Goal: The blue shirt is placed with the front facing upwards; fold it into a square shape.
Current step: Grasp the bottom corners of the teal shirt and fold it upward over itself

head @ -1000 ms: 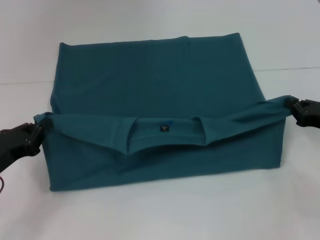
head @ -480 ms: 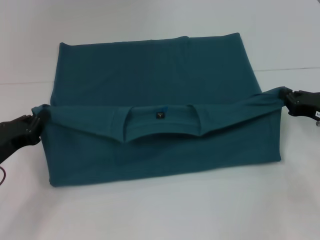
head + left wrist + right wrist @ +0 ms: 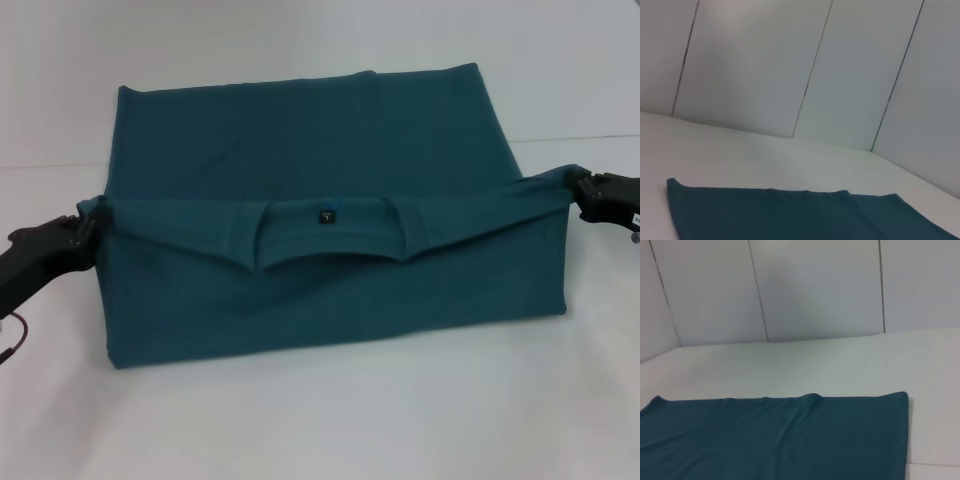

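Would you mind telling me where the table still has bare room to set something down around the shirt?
The white table is bare in a wide strip along the blue shirt's near edge and in a band beyond its far edge. The sides are crowded: the left hand grips the fold's left end and the right hand its right end.

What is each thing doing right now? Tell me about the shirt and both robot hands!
blue shirt: partly folded on the table, its collar edge lifted and stretched between the two arms.
neck label: showing, facing up at the collar.
left end effector: shut on the shirt's left corner.
right end effector: shut on the shirt's right corner.
table: white, with the shirt lying on it.
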Robot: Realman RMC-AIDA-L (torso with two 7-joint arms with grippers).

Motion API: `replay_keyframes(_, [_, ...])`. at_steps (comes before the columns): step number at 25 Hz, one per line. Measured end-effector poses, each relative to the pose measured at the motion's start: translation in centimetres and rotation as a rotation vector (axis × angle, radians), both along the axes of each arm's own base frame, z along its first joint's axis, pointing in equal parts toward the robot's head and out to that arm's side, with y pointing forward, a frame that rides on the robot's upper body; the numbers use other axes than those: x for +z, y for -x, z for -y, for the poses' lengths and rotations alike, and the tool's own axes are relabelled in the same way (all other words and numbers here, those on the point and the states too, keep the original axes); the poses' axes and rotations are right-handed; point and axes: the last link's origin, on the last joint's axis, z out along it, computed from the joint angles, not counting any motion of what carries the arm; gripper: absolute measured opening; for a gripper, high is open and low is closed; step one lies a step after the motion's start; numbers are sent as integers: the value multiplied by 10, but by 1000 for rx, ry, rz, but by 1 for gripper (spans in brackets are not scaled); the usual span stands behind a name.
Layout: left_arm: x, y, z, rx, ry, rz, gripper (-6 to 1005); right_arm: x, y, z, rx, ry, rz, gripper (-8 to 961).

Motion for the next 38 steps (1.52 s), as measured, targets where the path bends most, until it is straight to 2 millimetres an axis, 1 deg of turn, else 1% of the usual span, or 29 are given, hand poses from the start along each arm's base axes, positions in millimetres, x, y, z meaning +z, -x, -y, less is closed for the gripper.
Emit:
replay_keyframes(7, [1, 1, -8, 45, -38, 8, 41, -3, 0, -7, -30, 1, 25, 29])
replay_keyframes(16, [4, -2, -16, 63, -56, 7, 40, -11, 10, -18, -23, 22, 60, 30])
replay_keyframes(24, [-2, -7, -24, 77, -49, 0, 41, -8, 16, -25, -12, 4, 52, 30])
replay_keyframes(30, [-1, -9, -28, 83, -58, 0, 41, -2, 16, -30, -21, -15, 61, 30])
replay_keyframes(38, [1, -12, -36, 96, -67, -12, 40, -5, 23, -40, -24, -3, 112, 30])
